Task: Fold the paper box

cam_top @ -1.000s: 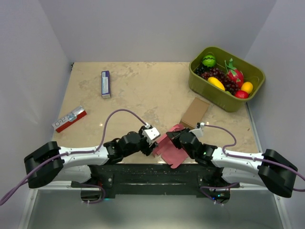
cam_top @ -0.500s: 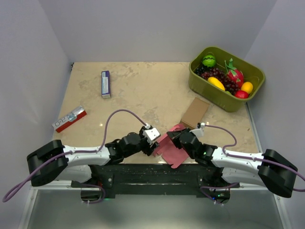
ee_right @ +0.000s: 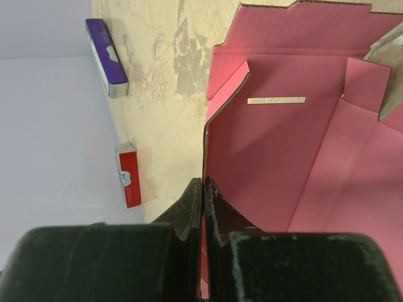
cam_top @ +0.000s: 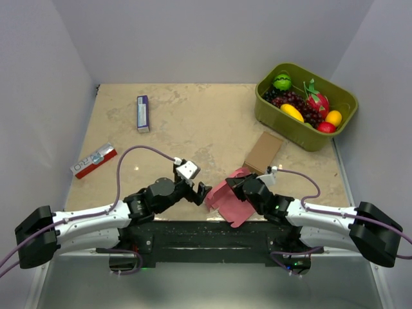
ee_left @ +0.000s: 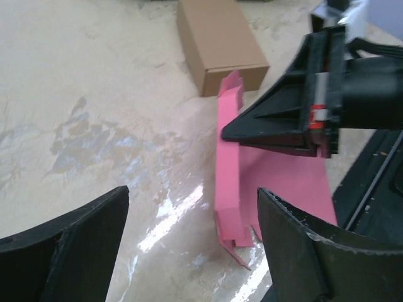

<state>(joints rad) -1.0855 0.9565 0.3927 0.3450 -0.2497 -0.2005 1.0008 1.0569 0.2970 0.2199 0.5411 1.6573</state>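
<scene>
While the right hand [ee_right: 203, 189] pinches the paper box [ee_right: 283, 157], the left hand [ee_left: 192, 204] gapes.

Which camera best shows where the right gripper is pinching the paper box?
Left wrist: it sees the right gripper side-on, shut on the raised edge of the paper box. Right wrist shows the box's inside close-up, with the pinch point edge-on. Top external shows both small.

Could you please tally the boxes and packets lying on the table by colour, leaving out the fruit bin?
Pink: 1, the paper box
Brown: 1, the cardboard box
Purple: 1, the carton
Red-and-white: 1, the packet
Total: 4
</scene>
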